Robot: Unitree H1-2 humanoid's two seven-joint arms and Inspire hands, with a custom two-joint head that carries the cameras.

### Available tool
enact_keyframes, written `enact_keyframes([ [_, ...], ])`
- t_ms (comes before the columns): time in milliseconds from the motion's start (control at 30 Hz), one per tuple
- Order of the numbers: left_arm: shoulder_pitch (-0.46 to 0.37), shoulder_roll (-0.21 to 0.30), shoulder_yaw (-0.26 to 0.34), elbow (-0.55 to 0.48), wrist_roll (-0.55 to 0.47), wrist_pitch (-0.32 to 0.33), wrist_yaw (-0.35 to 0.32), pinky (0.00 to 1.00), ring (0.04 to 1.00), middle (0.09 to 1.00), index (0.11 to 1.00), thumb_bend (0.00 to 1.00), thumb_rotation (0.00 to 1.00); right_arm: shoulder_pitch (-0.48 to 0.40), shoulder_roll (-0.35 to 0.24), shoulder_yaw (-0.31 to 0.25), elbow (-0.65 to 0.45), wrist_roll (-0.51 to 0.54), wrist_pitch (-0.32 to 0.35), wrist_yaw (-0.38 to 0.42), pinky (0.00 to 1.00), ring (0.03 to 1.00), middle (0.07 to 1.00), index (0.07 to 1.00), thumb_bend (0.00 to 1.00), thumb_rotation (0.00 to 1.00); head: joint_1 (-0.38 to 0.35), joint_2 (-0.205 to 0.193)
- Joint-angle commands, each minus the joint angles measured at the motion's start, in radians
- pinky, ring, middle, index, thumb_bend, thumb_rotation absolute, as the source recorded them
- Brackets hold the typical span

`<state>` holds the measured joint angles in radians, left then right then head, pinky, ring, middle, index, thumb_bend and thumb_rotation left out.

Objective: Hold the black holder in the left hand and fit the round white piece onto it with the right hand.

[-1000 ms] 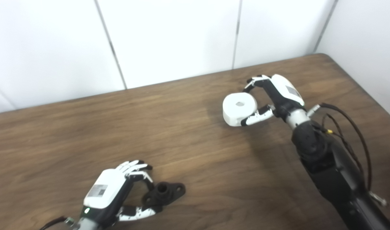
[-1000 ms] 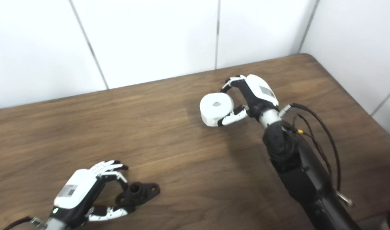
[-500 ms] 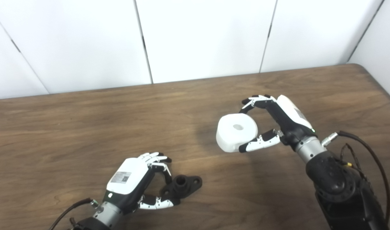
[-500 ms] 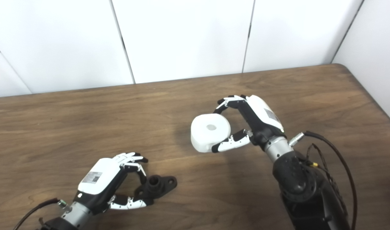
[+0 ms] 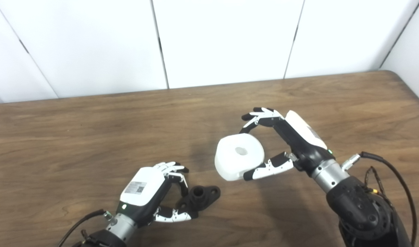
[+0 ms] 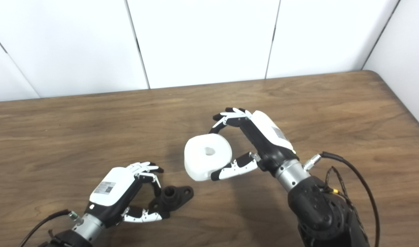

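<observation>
Black holder (image 5: 199,197) sits on the bench (image 5: 75,137), short post pointing up, flange flat on the wood. Left hand (image 5: 151,192) is closed around its near end, fingers curled over the top and thumb under the lower edge; looks like a grip but holder is not lifted, seems to rest on the bench. Round white piece (image 5: 239,156) is pinched in the right hand (image 5: 281,144), fingertips on its far rim, thumb along the near lower edge, centre hole facing up. Piece hangs above the bench, clear of the wood going by the shadow under it.

Progress: both parts are in hand, so pickup is done. Left to do: line the hole up over the post and press down. Not fitted yet, the two parts are apart.

White piece is up and to the right of the left hand, near the holder but not over it; holder lies left of and below the right hand
</observation>
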<state>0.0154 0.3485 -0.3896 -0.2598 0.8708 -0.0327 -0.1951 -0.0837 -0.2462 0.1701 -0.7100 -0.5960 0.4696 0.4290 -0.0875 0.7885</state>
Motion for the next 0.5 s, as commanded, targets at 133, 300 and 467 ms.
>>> enact_keyframes([
  [133,0.014,-0.003,-0.039,0.048,0.059,0.035,-0.064,0.87,0.874,0.812,0.491,0.51,0.05,-0.024,0.013,0.017,-0.057,0.0,-0.022,0.001,1.0,0.943,0.817,0.48,0.53,0.14,0.007,0.005],
  [300,0.009,-0.01,-0.046,0.045,0.071,0.048,-0.069,0.88,0.87,0.809,0.491,0.51,0.05,-0.022,0.021,0.038,-0.057,0.004,-0.025,0.006,1.0,0.947,0.816,0.48,0.53,0.14,0.013,0.009],
  [467,0.008,-0.018,-0.05,0.041,0.074,0.059,-0.071,0.88,0.874,0.81,0.491,0.51,0.05,-0.017,0.03,0.059,-0.042,0.005,-0.039,-0.003,1.0,0.945,0.813,0.48,0.53,0.14,0.019,0.013],
])
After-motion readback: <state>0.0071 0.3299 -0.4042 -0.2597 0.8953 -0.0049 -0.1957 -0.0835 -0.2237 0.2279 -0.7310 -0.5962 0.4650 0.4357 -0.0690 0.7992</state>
